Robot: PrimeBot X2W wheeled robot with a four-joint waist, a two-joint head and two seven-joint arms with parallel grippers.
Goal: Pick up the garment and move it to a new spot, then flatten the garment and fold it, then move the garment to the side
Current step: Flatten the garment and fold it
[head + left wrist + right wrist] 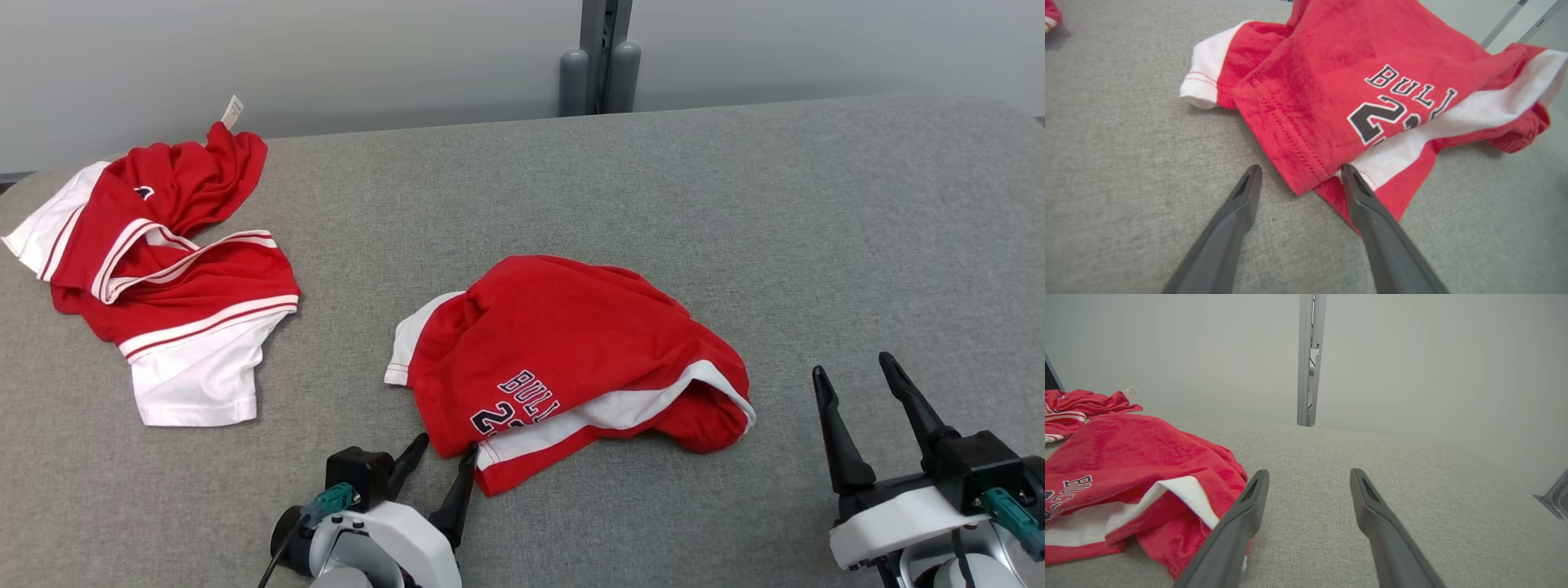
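- The garment (563,335) (1323,81) (1126,449) is a red knit jersey with white bands and stitched hems. It lies crumpled in a low, rounded heap near the middle of the counter (735,204), close to the near edge.
- Dark, white-outlined lettering reads "BULL" over a partly covered number. A fold in the red cloth hides the rest.
- The counter is covered in grey, felt-like woven cloth that lies flat and smooth.
- The heap is wider than it is deep, with its long axis running left to right across the counter. The lettering slants downward to the right in the head view, and a red hem corner points toward the near edge.
- The left hand (446,447) (1301,168) is spread open, low at that hem corner. The corner lies between its fingers. One finger (1249,192) is over bare counter and the other (1355,192) overlaps the garment's edge. It grips nothing.
- The right hand (852,365) (1309,472) is also spread open and holds nothing. It sits to the right of the garment and apart from it.
- A second garment (171,261) (1081,402), red with white stripes and a small white label (233,112), is bunched at the far left, well apart.
- A grey metal post (604,49) (1308,359) stands behind the counter against a pale wall.
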